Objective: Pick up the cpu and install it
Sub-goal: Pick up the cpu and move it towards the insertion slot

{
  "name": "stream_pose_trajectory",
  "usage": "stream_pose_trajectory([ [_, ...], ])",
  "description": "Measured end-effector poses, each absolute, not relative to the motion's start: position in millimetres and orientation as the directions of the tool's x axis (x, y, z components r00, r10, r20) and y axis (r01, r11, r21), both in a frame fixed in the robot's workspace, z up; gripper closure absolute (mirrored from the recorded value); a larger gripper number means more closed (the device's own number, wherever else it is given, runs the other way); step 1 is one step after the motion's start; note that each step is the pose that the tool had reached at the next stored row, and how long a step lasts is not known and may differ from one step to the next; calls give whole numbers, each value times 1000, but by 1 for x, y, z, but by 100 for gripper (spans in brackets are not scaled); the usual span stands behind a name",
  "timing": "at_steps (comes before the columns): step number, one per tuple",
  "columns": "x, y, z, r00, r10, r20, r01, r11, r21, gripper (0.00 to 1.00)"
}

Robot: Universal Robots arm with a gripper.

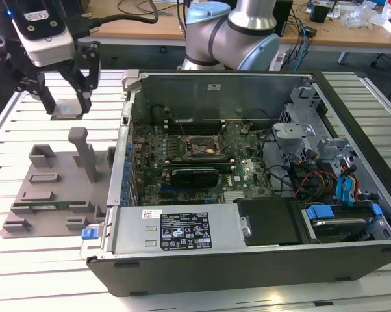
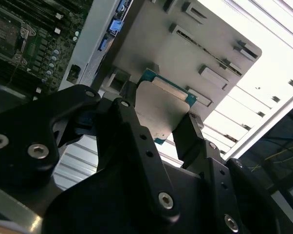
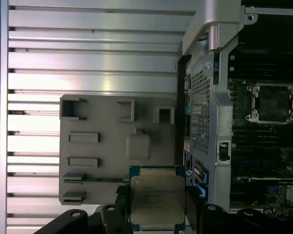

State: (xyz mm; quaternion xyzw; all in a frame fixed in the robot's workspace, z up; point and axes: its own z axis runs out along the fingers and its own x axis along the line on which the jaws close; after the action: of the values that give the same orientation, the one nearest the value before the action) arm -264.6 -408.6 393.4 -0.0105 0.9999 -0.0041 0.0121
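Note:
The cpu (image 1: 68, 108) (image 2: 161, 107) (image 3: 157, 195), a flat square chip with a silver top and a green border, hangs in the air with my gripper (image 1: 68, 104) (image 2: 161, 129) (image 3: 157, 209) shut on its two edges. It is held above the slatted table at the exterior view's left, over the far end of the grey fixture tray (image 1: 52, 188) (image 3: 107, 146) and outside the open computer case (image 1: 247, 175). On the motherboard, the square socket (image 1: 199, 148) (image 3: 273, 102) lies open and bare.
The tray has upright posts (image 1: 85, 153) close under the gripper. The case's raised side wall (image 1: 121, 162) stands between the gripper and the motherboard. A long black card (image 1: 194, 175) lies in front of the socket, with cables and drive bays (image 1: 325, 175) at the exterior view's right.

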Motion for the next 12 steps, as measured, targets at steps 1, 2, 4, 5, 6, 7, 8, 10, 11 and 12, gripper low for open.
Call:
stream_pose_trajectory([
  [1, -261, -409, 393, -999, -21, -24, -21, 1000, -8, 45],
  [2, -259, -409, 393, -999, -21, -24, -21, 1000, -8, 45],
  [4, -254, -409, 393, -999, -21, -24, -21, 1000, -8, 45],
  [5, -251, -409, 393, -999, -21, -24, -21, 1000, -8, 45],
  [6, -250, -409, 393, -999, -21, -24, -21, 1000, -8, 45],
  [7, -248, -409, 393, -999, -21, -24, -21, 1000, -8, 45],
  [8, -243, -409, 393, -999, -21, -24, -21, 1000, -8, 45],
  [10, -236, -409, 393, -999, -21, -24, -21, 1000, -8, 45],
  [11, -232, -409, 393, -999, -21, -24, -21, 1000, -8, 45],
  [12, -229, -409, 393, -999, -21, -24, -21, 1000, -9, 45],
])
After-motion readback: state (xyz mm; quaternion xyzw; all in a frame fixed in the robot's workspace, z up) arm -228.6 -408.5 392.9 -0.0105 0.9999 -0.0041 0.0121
